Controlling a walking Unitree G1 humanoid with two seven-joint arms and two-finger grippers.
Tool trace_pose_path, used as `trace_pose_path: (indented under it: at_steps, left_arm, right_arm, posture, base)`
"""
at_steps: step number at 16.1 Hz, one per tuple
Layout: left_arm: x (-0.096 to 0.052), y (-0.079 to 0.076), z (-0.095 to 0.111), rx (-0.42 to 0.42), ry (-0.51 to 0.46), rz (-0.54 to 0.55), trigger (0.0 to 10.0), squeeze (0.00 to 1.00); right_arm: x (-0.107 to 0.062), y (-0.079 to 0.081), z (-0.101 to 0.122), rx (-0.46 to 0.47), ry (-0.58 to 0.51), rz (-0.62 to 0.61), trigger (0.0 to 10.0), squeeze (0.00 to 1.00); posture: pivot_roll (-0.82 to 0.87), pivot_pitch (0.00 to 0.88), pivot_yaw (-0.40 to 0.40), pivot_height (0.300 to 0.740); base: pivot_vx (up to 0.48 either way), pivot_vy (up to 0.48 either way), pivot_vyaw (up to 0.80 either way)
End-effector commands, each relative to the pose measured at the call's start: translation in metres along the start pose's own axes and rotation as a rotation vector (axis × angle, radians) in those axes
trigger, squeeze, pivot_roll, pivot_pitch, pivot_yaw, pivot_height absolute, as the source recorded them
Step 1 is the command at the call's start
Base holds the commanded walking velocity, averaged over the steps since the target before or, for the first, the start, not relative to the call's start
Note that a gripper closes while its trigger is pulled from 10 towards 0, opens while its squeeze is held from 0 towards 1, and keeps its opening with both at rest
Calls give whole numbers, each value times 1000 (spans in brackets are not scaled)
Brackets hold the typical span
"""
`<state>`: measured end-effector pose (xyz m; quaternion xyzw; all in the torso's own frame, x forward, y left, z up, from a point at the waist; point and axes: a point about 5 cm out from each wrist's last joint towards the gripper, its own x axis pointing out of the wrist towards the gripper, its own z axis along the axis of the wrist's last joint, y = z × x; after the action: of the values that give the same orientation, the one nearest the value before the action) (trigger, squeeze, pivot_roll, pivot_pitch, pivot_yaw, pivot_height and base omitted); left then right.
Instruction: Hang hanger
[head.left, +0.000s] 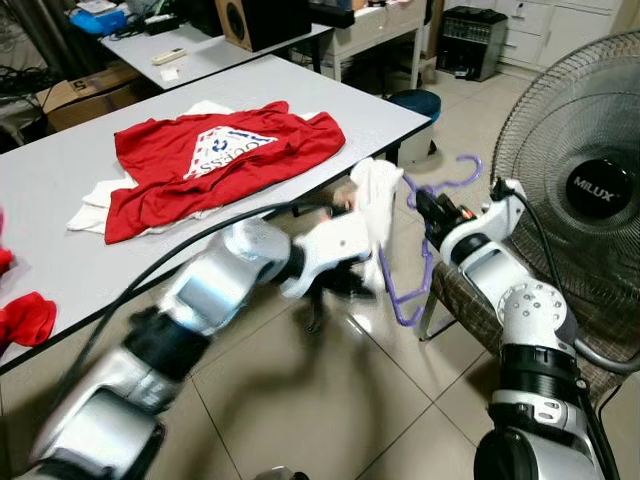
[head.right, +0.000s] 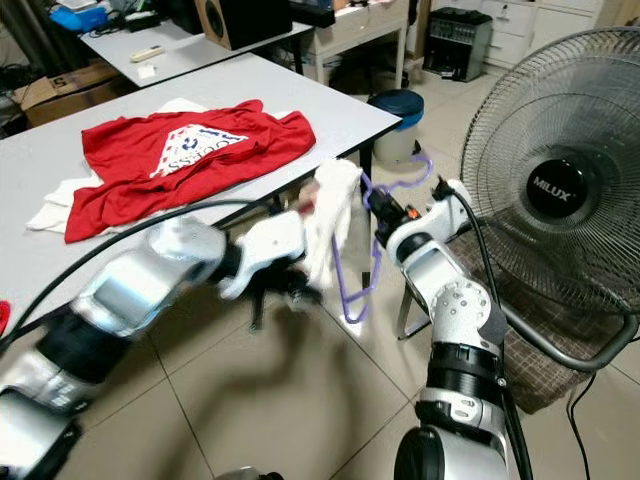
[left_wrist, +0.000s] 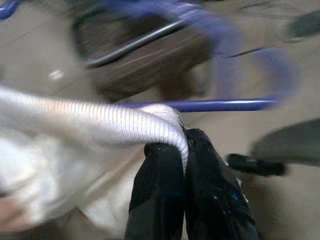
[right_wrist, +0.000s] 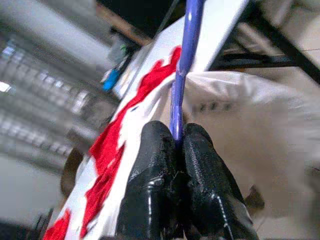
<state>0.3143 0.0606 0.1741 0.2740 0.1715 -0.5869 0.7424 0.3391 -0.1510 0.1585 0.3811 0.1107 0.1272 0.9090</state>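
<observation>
A purple plastic hanger (head.left: 418, 262) hangs in mid-air beside the table corner, its hook (head.left: 466, 170) pointing toward the fan. My right gripper (head.left: 428, 207) is shut on the hanger's upper bar (right_wrist: 179, 95). A white garment (head.left: 376, 208) is bunched against the hanger's left side. My left gripper (left_wrist: 184, 145) is shut on the ribbed white hem of that garment (left_wrist: 125, 125), just under the purple bar (left_wrist: 225, 105). The left arm (head.left: 240, 270) is blurred.
A white table (head.left: 60, 180) holds a red shirt (head.left: 220, 150) on white cloth, with more red cloth (head.left: 25, 318) at its left edge. A large fan (head.left: 590, 180) stands at right over a brown woven seat (head.left: 470, 300). A blue bin (head.left: 415, 105) stands behind the corner.
</observation>
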Motion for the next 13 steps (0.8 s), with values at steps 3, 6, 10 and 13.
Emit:
trace_pose_path:
  at_steps: [3,6,10,13]
  left_arm:
    - [-20,28,11,-37,-55,214,0,0]
    - [-44,37,23,-25,-90,235,0,0]
    - [-61,33,31,56,-83,157,0,0]
    - [-60,26,14,78,15,62,0,0]
  right_arm:
    - [-23,10,-34,-704,290,79,10000,0]
    - [-62,-11,-46,-1016,434,55,10000,0]
    - [-93,-2,-40,-1000,405,210,10000,0]
    - [-98,27,-49,-961,346,431,10000,0]
  posture:
    - [-152,0,82,740]
    - [-153,0,86,740]
    - [-151,0,99,740]
    - [-147,0,110,740]
  base:
    - [0,0,0]
    - [0,0,0]
    - [0,0,0]
    - [0,0,0]
